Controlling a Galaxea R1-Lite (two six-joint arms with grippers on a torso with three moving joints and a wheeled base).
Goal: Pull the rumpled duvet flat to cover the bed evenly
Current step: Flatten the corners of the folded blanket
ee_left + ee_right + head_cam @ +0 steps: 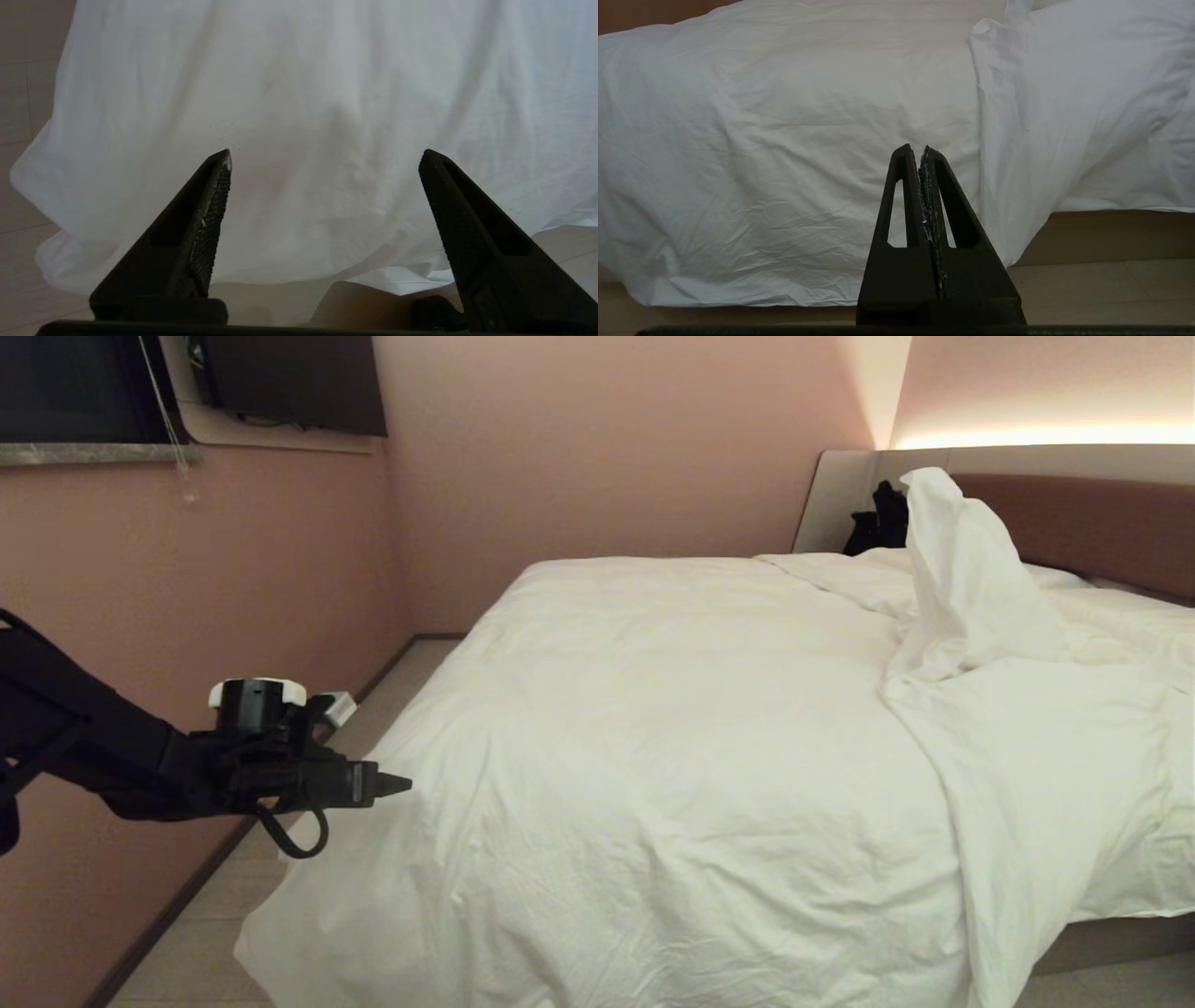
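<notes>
The white duvet [672, 728] lies spread over the bed, its near left corner hanging down to the floor. Towards the headboard [1102, 523] a fold of it stands up in a tall peak [962, 551], and a creased ridge runs from there to the near right edge. My left gripper [397, 786] hovers level at the duvet's left side, just off the cloth. Its jaws stand wide open in the left wrist view, my left gripper [327, 154] empty with the hanging duvet [327, 93] beyond. My right gripper [923, 149] is shut on nothing, pointing at the duvet's side [784, 140].
A pink wall [233, 597] runs close along the bed's left, leaving a narrow strip of floor [392, 681]. A black thing [882, 518] sits by the headboard's left end. The grey-beige plinth [1111, 938] shows under the duvet at the right.
</notes>
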